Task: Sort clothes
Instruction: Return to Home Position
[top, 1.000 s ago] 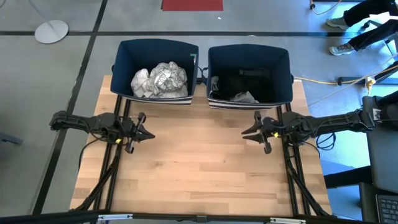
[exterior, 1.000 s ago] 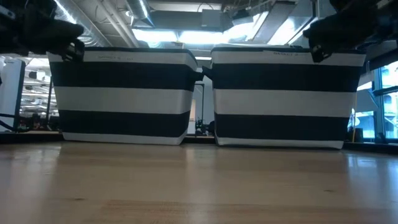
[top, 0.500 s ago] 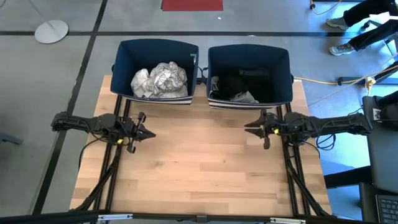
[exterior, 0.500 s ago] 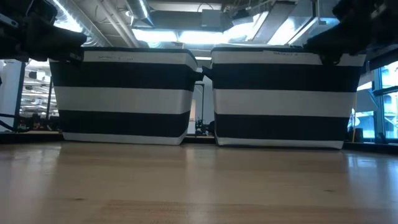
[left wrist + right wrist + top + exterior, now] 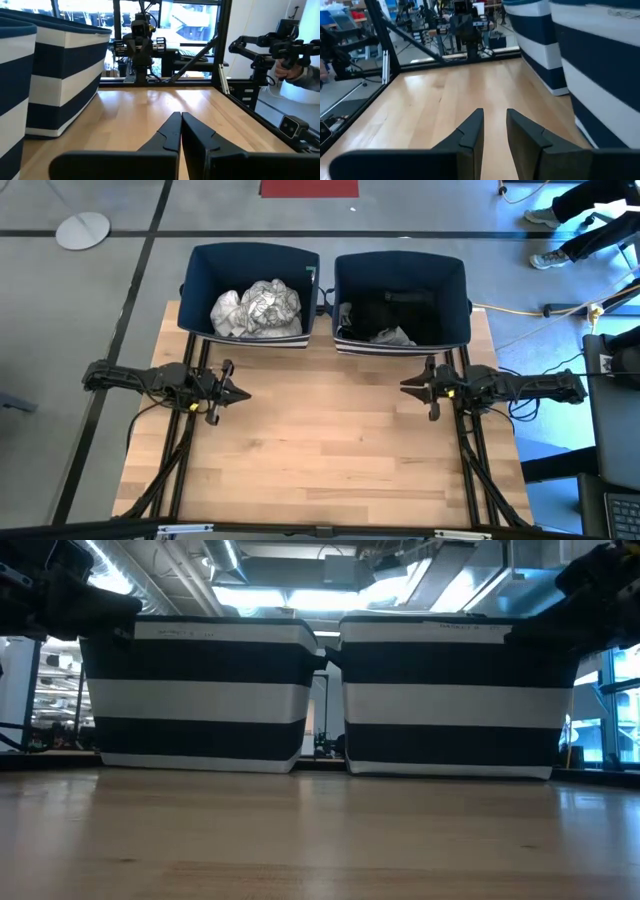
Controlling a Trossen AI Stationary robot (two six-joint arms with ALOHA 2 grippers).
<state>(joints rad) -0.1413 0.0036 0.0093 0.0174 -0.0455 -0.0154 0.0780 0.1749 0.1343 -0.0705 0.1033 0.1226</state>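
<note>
One change | right gripper point(image 5: 408, 388) pulled back rightward — left gripper point(image 5: 242, 394) unmoved

- Left arm point(image 5: 140, 377): black and slim, built of short jointed links with rounded housings.
- Right arm point(image 5: 520, 385): the same black, jointed build, with a thin black cable point(image 5: 522, 410) looping at its 6 o'clock.
- Left tool point(image 5: 180, 117): two matte black fingers, broad at the base and tapering to narrow tips, set on a wide black crossbar.
- Right tool point(image 5: 494, 113): matte black wedge-shaped fingers with angular, stepped edges, on a rounded black bar.
</note>
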